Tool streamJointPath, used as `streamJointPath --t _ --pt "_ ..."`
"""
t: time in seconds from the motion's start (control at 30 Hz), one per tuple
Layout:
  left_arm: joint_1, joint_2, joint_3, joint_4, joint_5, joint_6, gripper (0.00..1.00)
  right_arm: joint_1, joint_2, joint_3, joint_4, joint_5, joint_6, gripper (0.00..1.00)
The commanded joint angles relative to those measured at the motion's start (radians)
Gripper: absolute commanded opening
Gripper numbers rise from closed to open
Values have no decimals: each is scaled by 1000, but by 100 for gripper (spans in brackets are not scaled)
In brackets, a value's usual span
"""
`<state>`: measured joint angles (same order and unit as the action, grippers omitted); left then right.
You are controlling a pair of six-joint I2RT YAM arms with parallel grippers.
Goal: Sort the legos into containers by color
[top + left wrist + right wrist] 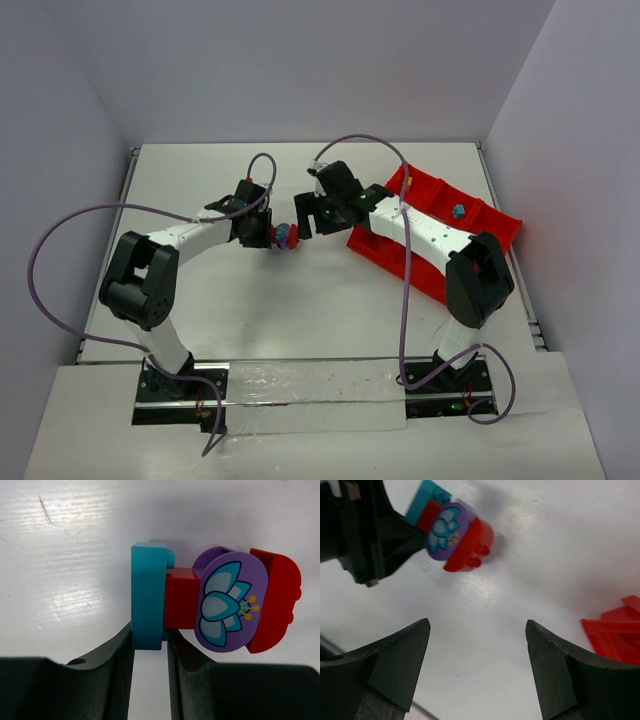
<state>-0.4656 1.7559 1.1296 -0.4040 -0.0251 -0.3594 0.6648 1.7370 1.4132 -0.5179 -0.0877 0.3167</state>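
Observation:
My left gripper (150,645) is shut on a teal-blue brick (147,595), the end of a small joined stack. The stack goes on with a red brick (181,599), a rounded purple piece (230,602) printed with a flower, and a rounded red brick (275,600). In the top view the stack (285,236) sits at mid-table between the two grippers. My right gripper (477,625) is open and empty, just right of the stack (452,532) and apart from it. The red tray (500,225) lies at the right, partly under my right arm.
One teal-blue brick (457,212) lies in a far compartment of the tray. A corner of the tray (615,635) shows at the right of the right wrist view. Grey walls close in the table on three sides. Purple cables loop over both arms.

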Motion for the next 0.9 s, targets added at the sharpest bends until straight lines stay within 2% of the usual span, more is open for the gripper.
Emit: streamJointPath --t 0.0,0.1,0.2,0.63,0.87 --pt "-8 -96 -21 10 104 -29 0 -37 -46 -8 104 -208 95 84" --pt "-8 -148 -47 35 160 -34 0 -76 -54 -45 209 -352 199 85" --pt "-8 -182 -62 49 188 -47 0 -93 -47 -63 272 -395 270 85" --pt "-8 -212 -43 69 248 -81 0 -97 -47 -124 318 -278 423 89" --pt "-7 -223 -28 62 249 -85 0 -91 -41 -207 426 -304 500 88"
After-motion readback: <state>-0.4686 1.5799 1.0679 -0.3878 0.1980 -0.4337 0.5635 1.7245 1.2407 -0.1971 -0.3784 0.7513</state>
